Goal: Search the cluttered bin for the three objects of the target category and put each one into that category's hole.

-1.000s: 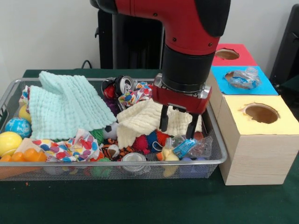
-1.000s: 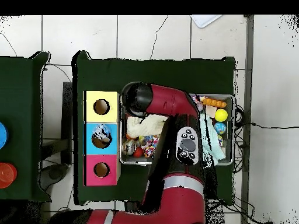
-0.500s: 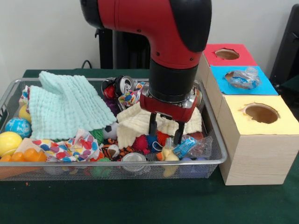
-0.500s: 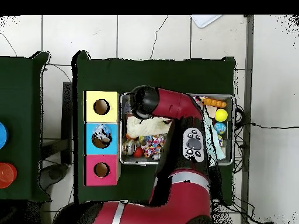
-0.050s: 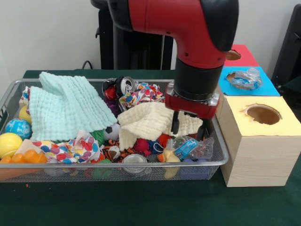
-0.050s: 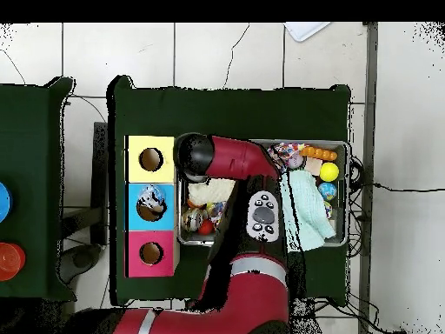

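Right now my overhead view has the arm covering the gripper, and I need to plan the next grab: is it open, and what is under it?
Observer: The gripper is open, fingers spread, low over the cream cloth, at its end nearest the yellow box.
Operator: Any bottle close by?
Observer: Yes, a crumpled clear plastic bottle with a blue label lies just in front of the fingertips, inside the wire bin.
Operator: What else sits along that rim?
Observer: A metal can lies against it, on the bottle's side away from the boxes.
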{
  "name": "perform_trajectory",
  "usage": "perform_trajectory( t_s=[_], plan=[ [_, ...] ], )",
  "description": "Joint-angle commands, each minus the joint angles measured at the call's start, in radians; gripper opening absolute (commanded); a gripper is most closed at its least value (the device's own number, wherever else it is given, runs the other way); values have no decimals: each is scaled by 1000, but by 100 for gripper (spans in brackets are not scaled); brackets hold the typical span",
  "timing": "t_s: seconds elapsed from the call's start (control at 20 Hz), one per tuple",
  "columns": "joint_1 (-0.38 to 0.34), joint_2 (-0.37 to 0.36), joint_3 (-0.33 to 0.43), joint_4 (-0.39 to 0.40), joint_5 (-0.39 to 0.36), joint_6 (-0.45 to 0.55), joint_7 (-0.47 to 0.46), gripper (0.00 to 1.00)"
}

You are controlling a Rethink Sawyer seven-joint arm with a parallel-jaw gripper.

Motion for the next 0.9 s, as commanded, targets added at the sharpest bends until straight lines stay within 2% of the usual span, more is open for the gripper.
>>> perform_trajectory(
  t_s=[0.05,0.3,0.5,0.65,0.9],
  plan=[
    [29,0,72,76,41,19,171,100],
    [36,100,63,78,-11,-140,151,100],
    [48,156,64,75,-15,-153,145,100],
    [62,163,62,104,-10,-178,156,100],
    [90,180,44,97,-2,-144,172,100]
  ],
)
